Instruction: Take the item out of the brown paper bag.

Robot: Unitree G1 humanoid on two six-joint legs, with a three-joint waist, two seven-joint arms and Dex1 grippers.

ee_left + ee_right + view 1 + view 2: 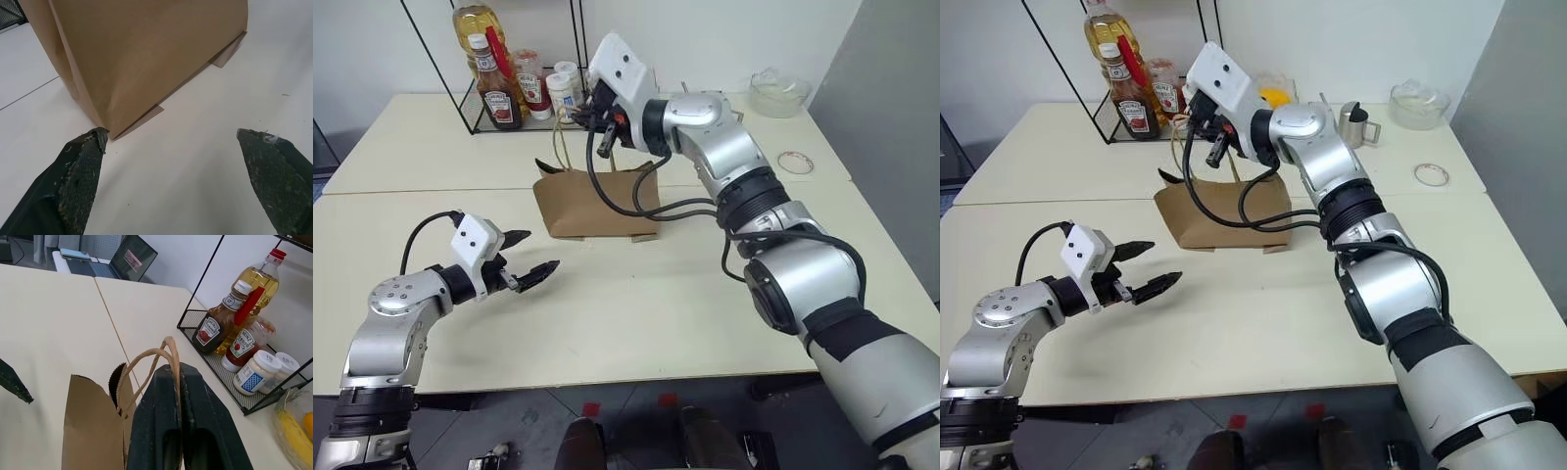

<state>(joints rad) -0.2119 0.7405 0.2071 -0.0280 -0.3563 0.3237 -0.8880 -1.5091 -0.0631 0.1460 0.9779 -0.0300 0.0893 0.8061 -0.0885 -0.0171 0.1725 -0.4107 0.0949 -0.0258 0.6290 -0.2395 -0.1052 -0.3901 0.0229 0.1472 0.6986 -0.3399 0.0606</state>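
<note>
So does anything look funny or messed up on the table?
Nothing is spilled or broken. The brown paper bag stands upright, and one thin handle is pinched between the shut fingers of the right tool and pulled up above the bag. The left tool is open beside the bag, not touching it.

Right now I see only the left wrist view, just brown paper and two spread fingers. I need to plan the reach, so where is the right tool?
Observer: The right tool is shut on a handle of the brown paper bag, above its mouth.
Operator: And my left tool?
Observer: The left tool hovers open over the table, off the bag's left corner, with a gap between them.
Operator: Can you see the item?
Observer: No. The bag stands upright, mouth up, and its inside is hidden.
</note>
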